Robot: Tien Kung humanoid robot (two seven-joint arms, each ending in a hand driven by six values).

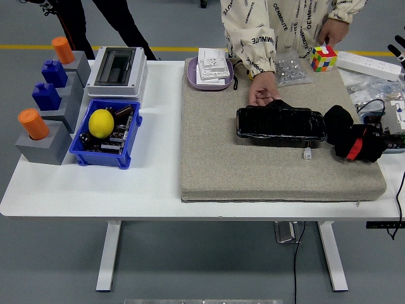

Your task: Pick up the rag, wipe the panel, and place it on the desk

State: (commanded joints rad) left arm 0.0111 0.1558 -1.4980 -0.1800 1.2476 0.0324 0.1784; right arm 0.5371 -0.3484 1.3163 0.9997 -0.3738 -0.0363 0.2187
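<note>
The black panel (pixel 281 123) lies flat on the grey mat (pixel 253 171), right of the middle. The rag (pixel 347 132), a crumpled black cloth with a red patch, rests against the panel's right end on the mat. Only a black sliver of my right hand (pixel 400 48) shows at the picture's right edge, far above the rag. My left hand (pixel 42 4) is out of view. One hand of the person (pixel 262 88) rests at the panel's far edge. The person's other hand (pixel 333 30) is on a colour cube (pixel 323 58).
On the left stand a blue bin (pixel 106 158) with a lemon (pixel 100 123), grey blocks (pixel 44 144) with orange and blue pegs, and a white box (pixel 116 69). A purple tray (pixel 210 81), a bag of screws (pixel 291 69), a power strip (pixel 367 63) and cables (pixel 376 104) crowd the back right.
</note>
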